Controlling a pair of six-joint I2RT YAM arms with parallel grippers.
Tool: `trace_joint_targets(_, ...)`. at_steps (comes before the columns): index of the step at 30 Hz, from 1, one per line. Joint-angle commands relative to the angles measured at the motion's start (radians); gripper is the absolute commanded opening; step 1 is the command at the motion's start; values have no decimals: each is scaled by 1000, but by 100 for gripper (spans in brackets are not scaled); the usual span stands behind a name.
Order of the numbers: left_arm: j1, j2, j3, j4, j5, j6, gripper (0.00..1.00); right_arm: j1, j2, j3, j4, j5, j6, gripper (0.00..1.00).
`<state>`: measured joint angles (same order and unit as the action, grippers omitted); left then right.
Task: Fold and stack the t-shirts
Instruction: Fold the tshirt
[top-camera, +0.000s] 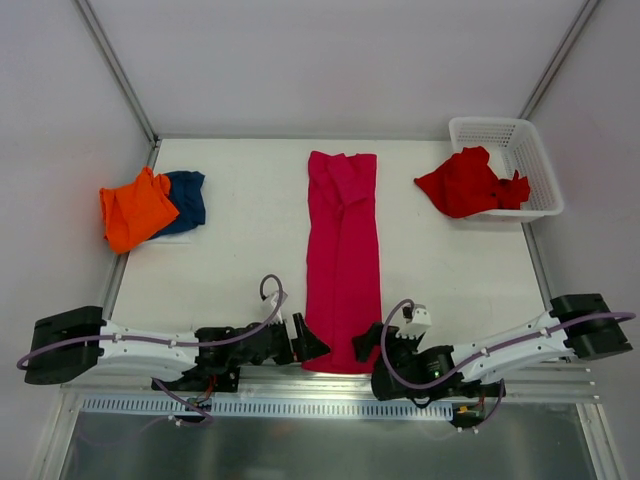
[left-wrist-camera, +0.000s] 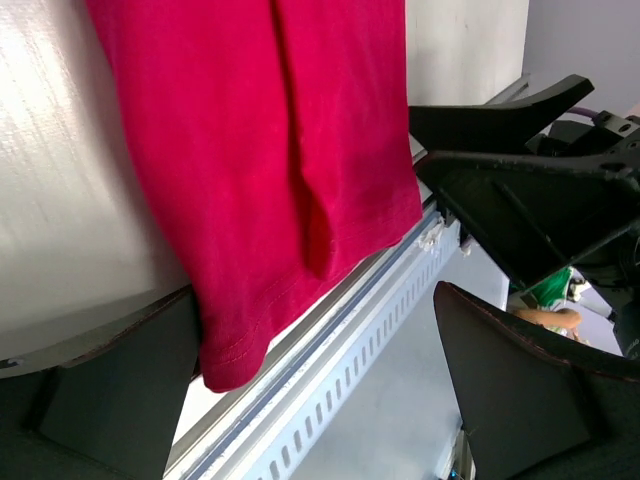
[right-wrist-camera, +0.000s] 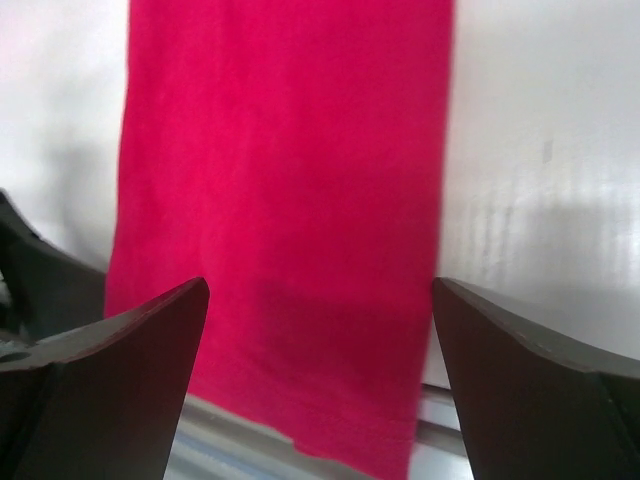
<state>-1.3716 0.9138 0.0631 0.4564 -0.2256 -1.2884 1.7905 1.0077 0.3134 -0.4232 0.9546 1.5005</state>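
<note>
Both my pincers are spread wide and hold nothing. My left pincer (top-camera: 305, 340) and my right pincer (top-camera: 378, 345) face each other at the near end of the pink shirt (top-camera: 343, 260), one beside each hem corner. The shirt lies between them as a long narrow strip, its sides folded in, and it runs straight away from me on the table (top-camera: 240, 270). In the left wrist view the hem hangs a little over the table edge, just in front of my left fingers (left-wrist-camera: 120, 400). In the right wrist view the hem lies between my right fingers (right-wrist-camera: 110, 370).

I judge the cloth to be light, soft and limp, in several layers. If I catch only the top layer, the fold will probably open and the rest will sag. So I think it is best to pinch all layers at each hem corner, both sides together.

Farther ahead and to the right of my right pincer, the red shirt (top-camera: 465, 185) lies crumpled against the basket (top-camera: 520, 140), partly over its rim. Farther ahead and to the left of my left pincer, the orange shirt (top-camera: 135, 210) lies partly over the navy shirt (top-camera: 188, 195).
</note>
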Motion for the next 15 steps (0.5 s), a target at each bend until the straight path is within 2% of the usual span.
trace_joint_targets(1,-20,37,-109,-28,20,0,99,49,46,-14,77,-125,73,100)
trace_joint_targets(4,-23,-13,-137,-44,6,-20,99,82,25,6,32,-102,93,99)
trace_joint_targets(7,-23,-96,-138,-148,-14,-29,88,96,-4,35,-69,-93,118,95)
trace_joint_targets(10,-23,-171,-138,-211,-23,-25,67,101,-32,49,-124,-93,115,80)
trace_joint_targets(11,-23,-196,-138,-232,-26,-23,52,101,-35,55,-150,-99,121,76)
trace_joint_targets(12,-23,-204,-143,-240,-27,-23,46,101,-38,58,-163,-100,122,70)
trace_joint_targets(14,-23,-205,-146,-249,-29,-28,31,101,-34,65,-184,-109,122,64)
trace_joint_targets(15,-23,-201,-146,-249,-29,-29,22,101,-29,72,-187,-111,122,56)
